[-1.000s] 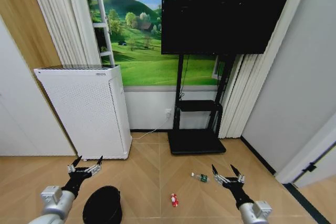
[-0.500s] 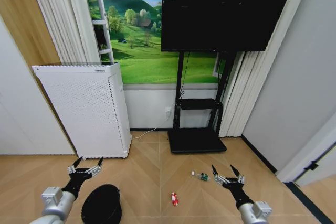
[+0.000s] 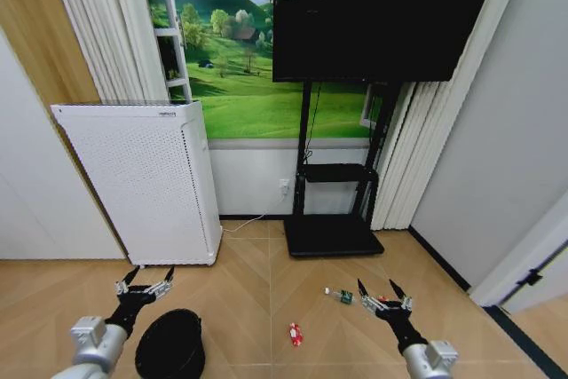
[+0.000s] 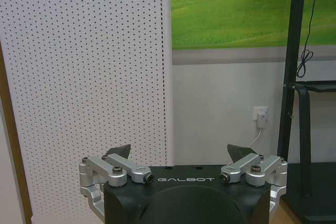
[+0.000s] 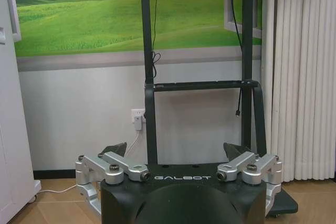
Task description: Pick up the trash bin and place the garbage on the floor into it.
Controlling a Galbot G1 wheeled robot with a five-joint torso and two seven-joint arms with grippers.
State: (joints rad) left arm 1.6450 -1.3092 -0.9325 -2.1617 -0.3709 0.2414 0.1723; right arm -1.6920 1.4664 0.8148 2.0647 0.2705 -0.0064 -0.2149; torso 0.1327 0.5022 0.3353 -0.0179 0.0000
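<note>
While both arms hang low over the wooden floor (image 3: pixel 257 281), the left hand (image 3: pixel 142 286) at about 7 o'clock is spread wide, just above the trash bin (image 3: pixel 170 344), which stands upright before the white perforated appliance (image 3: pixel 142 179). At 5 o'clock the right hand (image 3: pixel 380 297) is likewise spread, holding nothing. A small bottle (image 3: pixel 338 296) lies just beside it, a red-and-white wrapper (image 3: pixel 295 335) toward 6 o'clock.
</note>
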